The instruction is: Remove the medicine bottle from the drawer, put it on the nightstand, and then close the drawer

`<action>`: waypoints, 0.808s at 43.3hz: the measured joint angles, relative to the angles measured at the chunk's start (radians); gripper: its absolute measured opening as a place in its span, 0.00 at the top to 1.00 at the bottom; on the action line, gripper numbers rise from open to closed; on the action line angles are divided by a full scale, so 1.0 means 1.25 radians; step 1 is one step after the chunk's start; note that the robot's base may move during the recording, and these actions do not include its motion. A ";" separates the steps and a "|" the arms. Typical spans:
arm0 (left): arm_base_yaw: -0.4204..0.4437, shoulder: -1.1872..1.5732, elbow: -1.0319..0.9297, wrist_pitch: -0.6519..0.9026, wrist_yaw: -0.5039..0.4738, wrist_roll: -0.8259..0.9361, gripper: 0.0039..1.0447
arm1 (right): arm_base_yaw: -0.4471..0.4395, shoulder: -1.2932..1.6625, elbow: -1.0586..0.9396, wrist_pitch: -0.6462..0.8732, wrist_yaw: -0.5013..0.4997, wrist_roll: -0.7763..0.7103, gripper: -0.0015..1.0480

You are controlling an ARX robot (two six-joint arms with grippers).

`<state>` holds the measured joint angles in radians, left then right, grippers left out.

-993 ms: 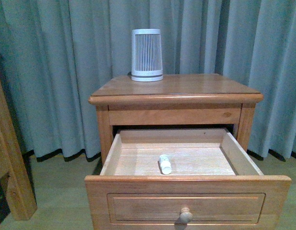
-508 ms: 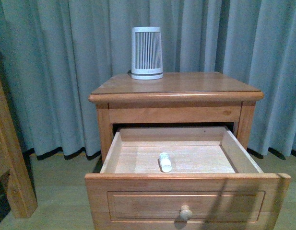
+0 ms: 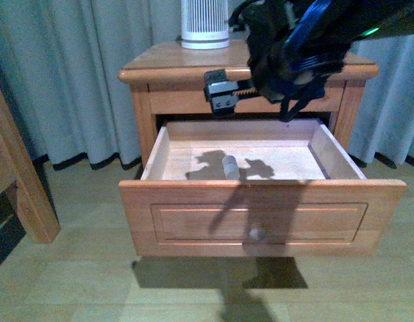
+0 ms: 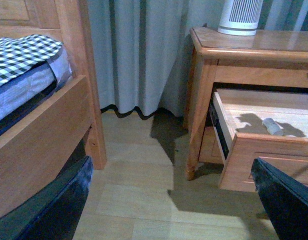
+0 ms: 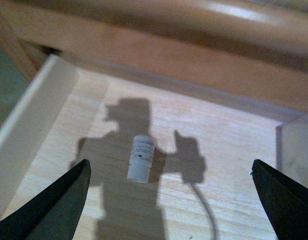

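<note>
The medicine bottle (image 3: 230,166) lies on its side on the floor of the open drawer (image 3: 260,191), in the shadow of my right arm. My right gripper (image 3: 250,94) hangs open above the drawer, just under the nightstand (image 3: 186,64) top. In the right wrist view the bottle (image 5: 142,158) lies between and below the wide-spread fingers, nearer one of them; the right gripper (image 5: 169,162) holds nothing. My left gripper (image 4: 171,162) is open and empty, high in front of the gap between bed and nightstand (image 4: 253,42). From there the drawer (image 4: 263,150) and bottle (image 4: 272,126) show too.
A ribbed white-and-grey device (image 3: 204,23) stands at the back of the nightstand top. A wooden bed frame (image 3: 19,181) stands at the left, with checked bedding (image 4: 19,52). Grey curtains (image 3: 72,80) hang behind. The floor is pale wood (image 3: 72,282).
My right arm has come into the front view above the open drawer and casts a shadow over the bottle. The view has shifted lower. The bottle lies where it was.
</note>
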<state>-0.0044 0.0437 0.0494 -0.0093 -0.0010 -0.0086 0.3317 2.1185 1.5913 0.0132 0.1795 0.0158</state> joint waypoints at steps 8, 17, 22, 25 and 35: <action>0.000 0.000 0.000 0.000 0.000 0.000 0.06 | 0.011 0.274 0.268 -0.091 0.038 0.027 0.07; 0.000 0.000 0.000 0.000 0.000 0.000 0.06 | 0.019 0.481 0.539 -0.200 0.059 0.053 0.07; 0.000 0.000 0.000 0.000 0.000 0.000 0.06 | 0.025 0.588 0.702 -0.272 0.061 0.070 0.07; 0.000 0.000 0.000 0.000 0.000 0.000 0.06 | 0.027 0.620 0.753 -0.297 0.068 0.089 0.07; 0.000 0.000 0.000 0.000 0.000 0.000 0.06 | 0.036 0.598 0.685 -0.245 0.079 0.140 0.43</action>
<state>-0.0044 0.0437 0.0494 -0.0093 -0.0010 -0.0082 0.3763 2.8655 2.4477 -0.2935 0.2779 0.1909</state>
